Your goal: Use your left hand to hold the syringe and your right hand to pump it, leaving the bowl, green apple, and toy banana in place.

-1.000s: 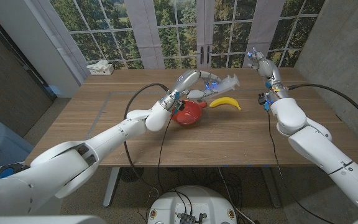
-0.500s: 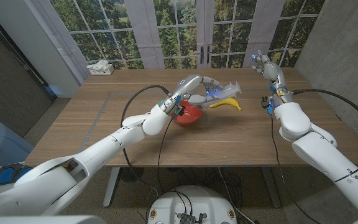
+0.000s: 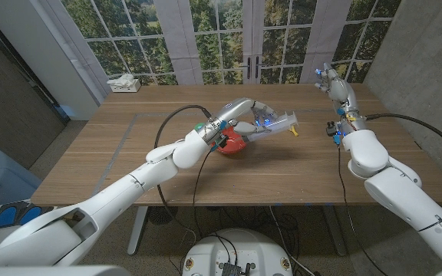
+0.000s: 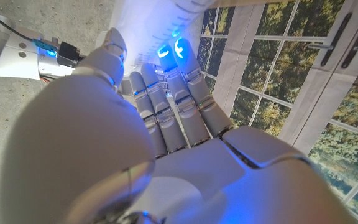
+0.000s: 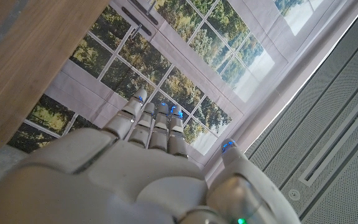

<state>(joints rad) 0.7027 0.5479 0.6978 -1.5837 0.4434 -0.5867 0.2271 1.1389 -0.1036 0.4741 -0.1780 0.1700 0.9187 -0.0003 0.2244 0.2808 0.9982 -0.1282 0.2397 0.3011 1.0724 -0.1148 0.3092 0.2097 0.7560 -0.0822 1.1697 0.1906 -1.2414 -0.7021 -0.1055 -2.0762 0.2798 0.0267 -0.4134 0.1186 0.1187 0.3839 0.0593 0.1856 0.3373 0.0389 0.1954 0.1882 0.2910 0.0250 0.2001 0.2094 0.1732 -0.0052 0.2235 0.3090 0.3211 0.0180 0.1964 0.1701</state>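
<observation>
- Bowl (image 3: 232, 141), red, sat on the desk (image 3: 113, 153) directly beneath the left robot hand (image 3: 250, 115); any dip of that arm could have knocked or dragged it, breaking the leave-in-place rule.
- Left robot hand held the syringe (image 3: 278, 122) lifted above the desk, its fingers (image 4: 166, 106) curled round the barrel. The grip looked light, so a hard push on the plunger might have slid or twisted the syringe loose.
- Banana (image 3: 293, 129) lay just under the syringe's far end, mostly hidden; a dropped syringe would likely have struck it.
- Apple could not be made out, probably hidden behind the left robot hand, so contact with it was hard to rule out.
- Right robot hand (image 3: 334, 83) hung raised and empty, fingers (image 5: 157, 127) straight and close together, well apart from the syringe; its reach toward the plunger would pass over the banana.
</observation>
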